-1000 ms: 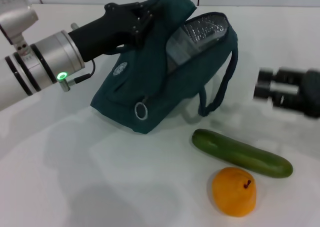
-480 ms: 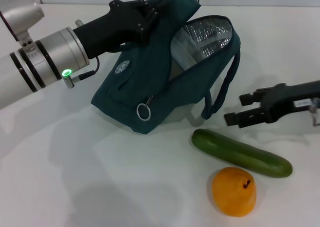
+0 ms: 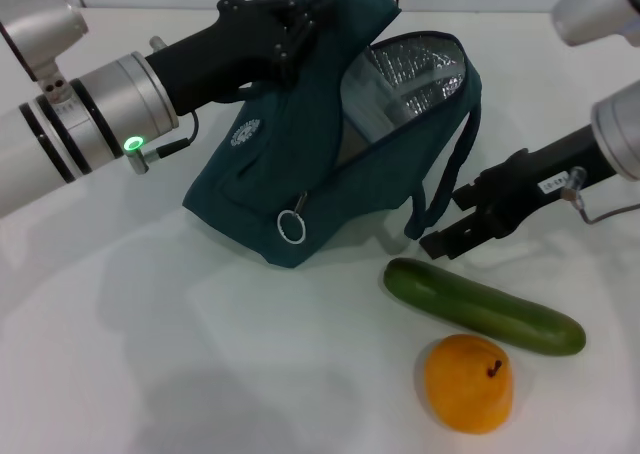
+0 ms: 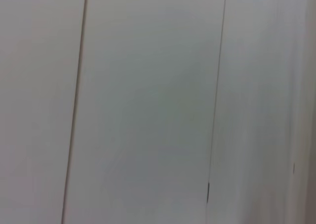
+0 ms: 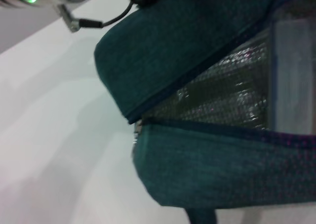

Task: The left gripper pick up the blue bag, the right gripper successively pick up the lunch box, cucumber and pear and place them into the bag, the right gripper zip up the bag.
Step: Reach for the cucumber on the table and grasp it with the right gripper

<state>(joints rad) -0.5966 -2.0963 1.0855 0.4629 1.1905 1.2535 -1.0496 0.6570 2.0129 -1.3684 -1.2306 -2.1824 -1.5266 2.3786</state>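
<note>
My left gripper point(image 3: 278, 26) is shut on the top fabric of the blue bag point(image 3: 265, 174) and holds it tilted with its mouth open. The silver foil lining point(image 3: 415, 74) shows. A pale clear edge inside the opening point(image 5: 291, 76) looks like the lunch box. The right gripper point(image 3: 448, 220) is open and empty. It hovers beside the bag's loop handle point(image 3: 455, 164), just above the near end of the cucumber point(image 3: 485, 307). The pear point(image 3: 467, 382) stands in front of the cucumber. The right wrist view shows the bag point(image 5: 207, 169) close up.
The zipper's metal ring pull point(image 3: 291, 227) hangs at the bag's front corner. The white table point(image 3: 150, 354) stretches to the left and front. The left wrist view shows only pale wall panels point(image 4: 148, 105).
My right gripper has come in from the right edge towards the bag and now hangs over the cucumber's near end. The left gripper moved the bag slightly sideways, then held still.
</note>
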